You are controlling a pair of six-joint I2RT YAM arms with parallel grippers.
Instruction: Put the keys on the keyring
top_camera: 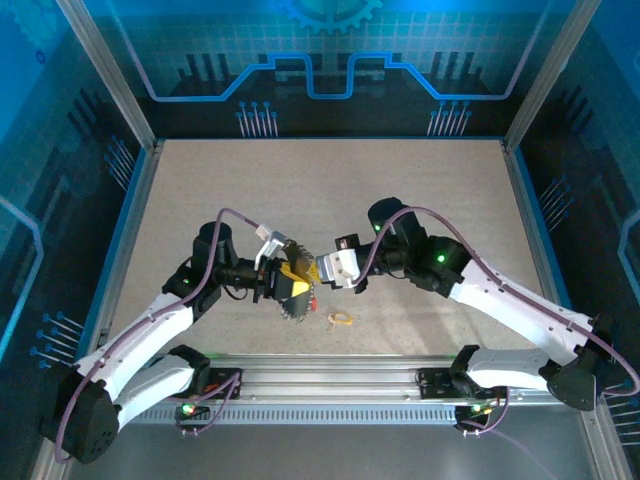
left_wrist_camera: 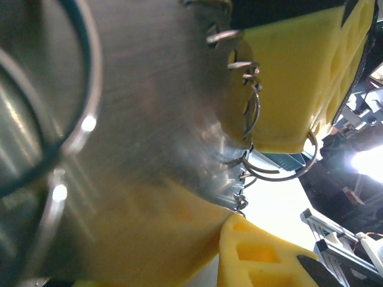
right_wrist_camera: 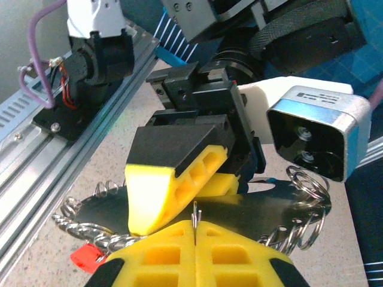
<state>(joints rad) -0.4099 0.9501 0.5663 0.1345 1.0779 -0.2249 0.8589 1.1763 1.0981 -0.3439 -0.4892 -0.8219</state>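
Left gripper point(top_camera: 288, 283) first: it's clamped down on a shiny metal disc point(right_wrist_camera: 179, 212), yellow pads point(right_wrist_camera: 158, 194) on either side of the plate. The disc is held well above the bench point(top_camera: 350, 190), tipped steeply on edge. Wire keyrings point(right_wrist_camera: 302, 206) hang all round its rim like teeth. Under its edge on the rail side, in the right wrist view, sits the red key point(right_wrist_camera: 90, 257). Only its red head shows, so its direction can't be told.

Now the right gripper point(top_camera: 314, 270), meeting the disc from the other side. Its pads are pressed tight together, and a thin metal sliver point(right_wrist_camera: 195, 214) stands upright out of the seam. Ring or key blade? Too fine to say.

Further right, the yellow key point(top_camera: 340, 319) lies flat on the bench well below the disc, its long axis running roughly left to right.
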